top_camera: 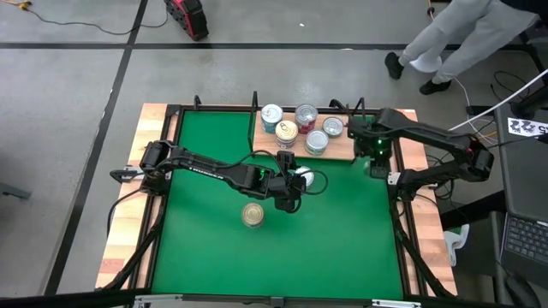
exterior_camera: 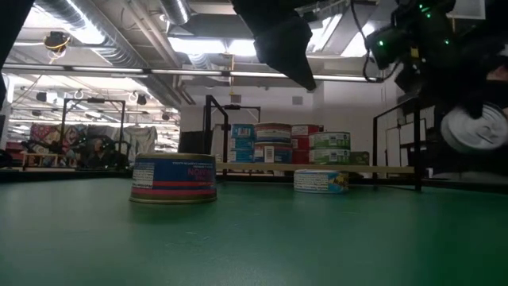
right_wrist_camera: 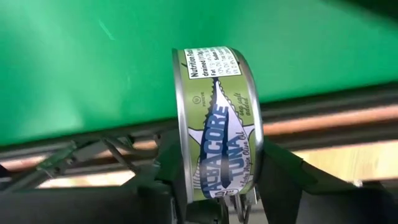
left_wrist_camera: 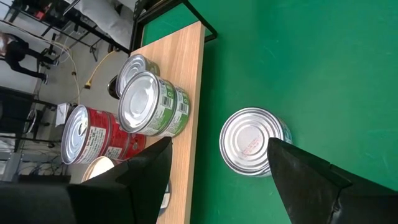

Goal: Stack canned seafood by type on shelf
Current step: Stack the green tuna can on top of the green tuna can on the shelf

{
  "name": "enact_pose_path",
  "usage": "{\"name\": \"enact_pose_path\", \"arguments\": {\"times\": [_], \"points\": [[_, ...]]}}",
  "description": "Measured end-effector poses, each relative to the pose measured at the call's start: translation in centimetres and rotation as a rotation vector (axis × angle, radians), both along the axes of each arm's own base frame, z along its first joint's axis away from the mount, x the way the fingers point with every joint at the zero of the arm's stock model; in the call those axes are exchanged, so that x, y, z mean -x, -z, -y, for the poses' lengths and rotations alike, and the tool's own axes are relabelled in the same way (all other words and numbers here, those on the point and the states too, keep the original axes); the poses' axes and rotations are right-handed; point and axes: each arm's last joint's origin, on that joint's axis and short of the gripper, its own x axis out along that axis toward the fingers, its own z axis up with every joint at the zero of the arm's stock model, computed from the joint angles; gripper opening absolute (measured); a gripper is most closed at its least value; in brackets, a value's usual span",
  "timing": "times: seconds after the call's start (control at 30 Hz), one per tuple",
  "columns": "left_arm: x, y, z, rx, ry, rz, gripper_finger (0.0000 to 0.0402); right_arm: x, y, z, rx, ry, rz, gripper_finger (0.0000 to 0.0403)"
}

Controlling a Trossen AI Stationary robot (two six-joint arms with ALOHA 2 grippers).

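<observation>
The shelf (top_camera: 338,152) is a light-wood board at the mat's far side. It carries several tins: a teal-blue one (top_camera: 271,115), a gold-yellow one (top_camera: 287,131), red ones (left_wrist_camera: 93,134) and green ones (left_wrist_camera: 152,102). Two tins rest flat on the green mat, a pale one (left_wrist_camera: 252,140) and a blue-and-red one (exterior_camera: 175,179). My left gripper (left_wrist_camera: 217,146) is open above the mat, its fingers spread above the pale tin (top_camera: 310,180) without touching it. My right gripper (right_wrist_camera: 217,168) is at the mat's right edge, shut on a green-labelled tin (right_wrist_camera: 217,124). My right gripper pinches the green tin between its two fingers, one finger (right_wrist_camera: 165,165) on the lid face and one (right_wrist_camera: 277,165) on the bottom face. The tin stands on edge with its side label (right_wrist_camera: 221,134) toward the wrist camera. It is lifted clear above the mat's right rail, and the low view shows its silver lid (exterior_camera: 476,131).
Black wire rails (top_camera: 257,103) stand around the shelf and along the mat's borders. Pale wooden planks (top_camera: 128,222) edge the mat. Open green mat (top_camera: 282,257) lies toward the near side. A person's legs (top_camera: 445,43) show beyond the table's far right corner.
</observation>
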Motion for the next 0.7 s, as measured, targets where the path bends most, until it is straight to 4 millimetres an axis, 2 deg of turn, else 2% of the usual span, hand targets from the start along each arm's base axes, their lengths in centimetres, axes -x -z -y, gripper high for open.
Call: {"name": "enact_pose_path", "arguments": {"times": [0.13, 0.33, 0.7], "points": [[0.0, 0.0, 0.0, -0.002, 0.002, -0.002, 0.0260, -0.6, -1.6, 0.2, 0.014, 0.005, 0.072, 0.0132], [0.0, 0.0, 0.0, -0.002, 0.002, -0.002, 0.0260, -1.2, -4.3, 0.6, 0.060, 0.005, 0.179, 0.0139], [0.0, 0.0, 0.0, -0.011, 0.012, -0.009, 0.0260, -1.7, -8.3, 0.8, 0.139, -0.047, 0.325, 0.0138]]}}
